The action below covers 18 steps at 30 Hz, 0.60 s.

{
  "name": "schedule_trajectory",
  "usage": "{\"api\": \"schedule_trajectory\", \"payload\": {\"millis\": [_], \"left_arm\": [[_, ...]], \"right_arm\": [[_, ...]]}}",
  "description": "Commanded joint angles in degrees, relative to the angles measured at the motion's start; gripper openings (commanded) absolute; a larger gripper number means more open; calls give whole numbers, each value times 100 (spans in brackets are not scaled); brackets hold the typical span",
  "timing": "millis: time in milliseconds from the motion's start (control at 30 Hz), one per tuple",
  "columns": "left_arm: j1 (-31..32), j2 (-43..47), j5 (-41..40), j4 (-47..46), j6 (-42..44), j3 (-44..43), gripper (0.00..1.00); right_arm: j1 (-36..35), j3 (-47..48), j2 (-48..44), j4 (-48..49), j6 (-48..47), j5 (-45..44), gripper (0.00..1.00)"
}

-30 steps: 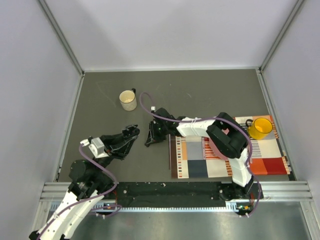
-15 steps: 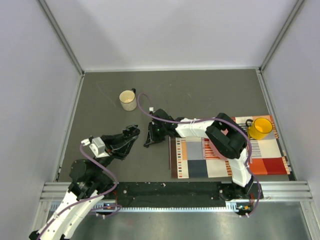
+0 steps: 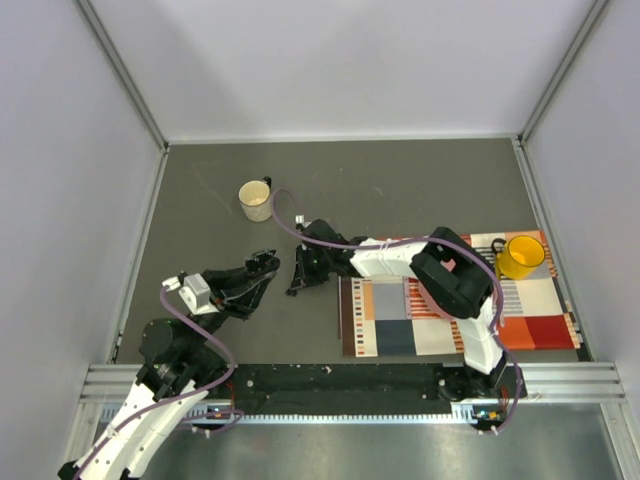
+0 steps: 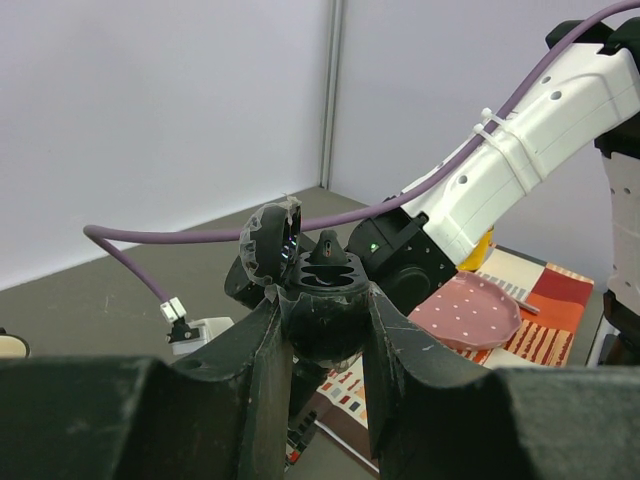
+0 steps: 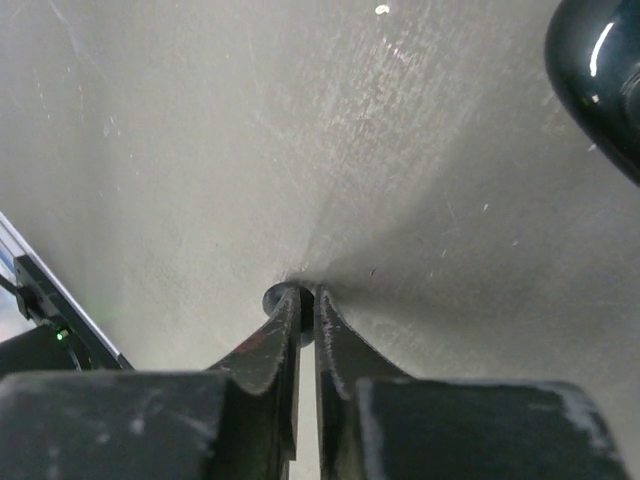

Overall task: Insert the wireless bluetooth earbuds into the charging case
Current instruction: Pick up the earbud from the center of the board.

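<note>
Since 1 second ago, the right gripper [image 5: 303,300] slides a little to the left, closer to the left gripper [image 3: 263,268], and the left arm stays where it is. The right gripper is down on the gray table [image 3: 200,230] with its 2 fingers almost shut. A tiny black earbud [image 5: 273,297] lies just beyond their tips. The earbud touches the table, and it is not grabbed yet. The left gripper is closed around the black case [image 4: 325,325] and holds it with the lid [image 4: 270,245] open, just beside the right gripper. A small black piece [image 4: 328,252] seems to sit in the case already, but it is hard to be sure. A bigger shiny black thing [image 5: 600,70] shows at the corner of the right wrist view, and I cannot tell what it is. So the job looks partly done. The earbud has yet to go up, over to the open case, and down into its hole. I cannot see any other earbuds in these pictures.
</note>
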State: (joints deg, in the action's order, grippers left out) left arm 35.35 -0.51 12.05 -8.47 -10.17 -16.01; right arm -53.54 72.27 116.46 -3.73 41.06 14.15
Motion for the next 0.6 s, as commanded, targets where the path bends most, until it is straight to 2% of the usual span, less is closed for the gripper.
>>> {"api": "schedule_trajectory", "payload": {"millis": [0,367,567], "left_arm": [[15,385,-80,-120,-46,-157,0],[15,385,-124,-120,-46,-148,0],[15,385,-133,-155,-72,-113,0]], "right_arm": [[-148,-300,-159,152,-142,-27,1],[-157,-802,-633,855,-45,-18,0],[-157,-987,-836,891,-1,-106,0]]}}
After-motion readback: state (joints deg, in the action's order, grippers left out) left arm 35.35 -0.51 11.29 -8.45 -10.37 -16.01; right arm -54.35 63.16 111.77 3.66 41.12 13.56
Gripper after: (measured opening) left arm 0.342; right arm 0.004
